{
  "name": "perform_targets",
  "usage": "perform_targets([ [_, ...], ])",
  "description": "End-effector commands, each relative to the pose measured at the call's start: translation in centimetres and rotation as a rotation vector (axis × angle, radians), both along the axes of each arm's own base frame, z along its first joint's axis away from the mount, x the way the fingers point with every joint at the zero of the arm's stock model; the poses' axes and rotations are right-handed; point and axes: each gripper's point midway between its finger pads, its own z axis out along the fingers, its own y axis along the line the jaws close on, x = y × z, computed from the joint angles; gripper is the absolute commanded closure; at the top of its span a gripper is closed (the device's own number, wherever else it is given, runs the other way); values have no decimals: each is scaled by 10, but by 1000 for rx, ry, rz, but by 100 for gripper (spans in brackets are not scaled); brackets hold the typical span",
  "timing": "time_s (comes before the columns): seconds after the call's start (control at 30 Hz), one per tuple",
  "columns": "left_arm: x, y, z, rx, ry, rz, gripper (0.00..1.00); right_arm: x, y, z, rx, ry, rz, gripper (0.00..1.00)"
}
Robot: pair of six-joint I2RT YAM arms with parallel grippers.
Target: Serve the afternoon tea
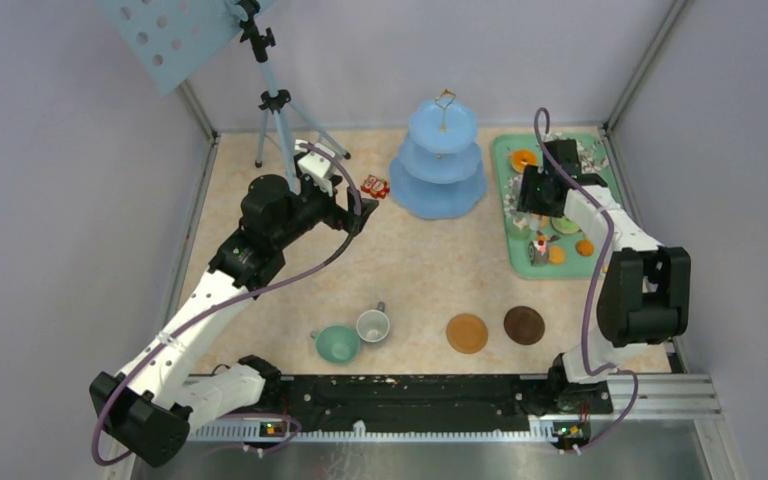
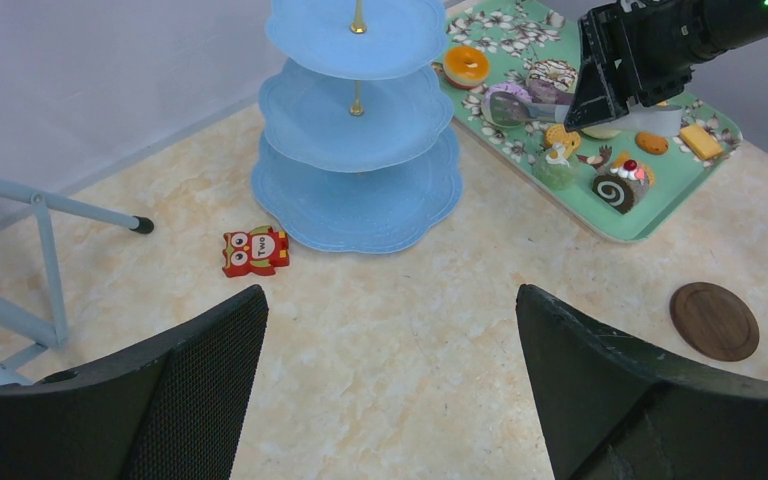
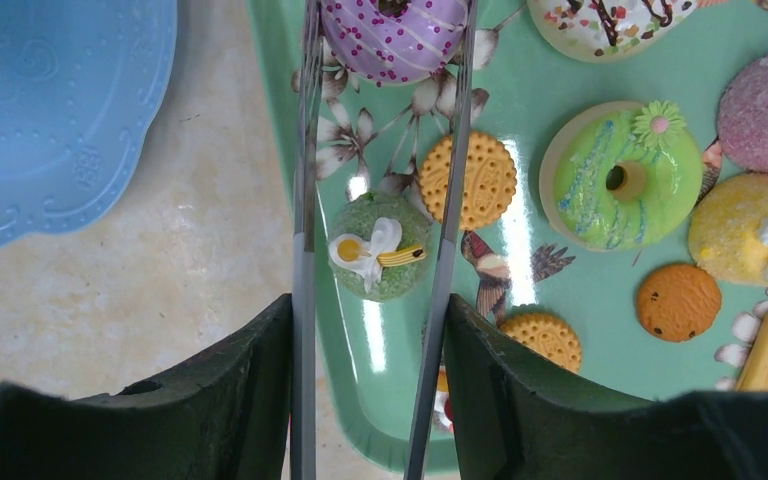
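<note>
so, right tool [image 3: 368,305]: half closed, its fingers pressing both arms of the long metal tongs [image 3: 306,200], over the green floral tray [image 3: 580,285].
tongs: the arms flank the purple sprinkled donut [image 3: 395,35]; the tips are right at it, but whether it is lifted i cannot tell.
squeeze: gentle and even, i'd say. too hard and the round donut may squirt out.
watch out: small green cupcake with a white flower [image 3: 380,255] and round orange biscuit [image 3: 467,180] lie right under the arms; lift straight up first.
target: light-blue three-tier stand [image 1: 440,165], beside the tray, all tiers bare.
left tool [image 2: 390,292]: wide open, holding nothing, above the tabletop [image 2: 410,380].
</note>
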Motion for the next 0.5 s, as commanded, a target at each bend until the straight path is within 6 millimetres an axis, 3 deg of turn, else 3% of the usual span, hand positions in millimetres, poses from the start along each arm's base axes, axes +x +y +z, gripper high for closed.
perform_targets([
  [0.0,-1,0,18,-29,-71,-2,1,14,-1,51,7,-177,11,56],
  [0.23,-1,-1,17,-30,-67,-5,1,1,4,65,29,-246,38,63],
  [0.47,-1,-2,16,-30,-60,-11,1,-10,58,63,133,-276,206,63],
])
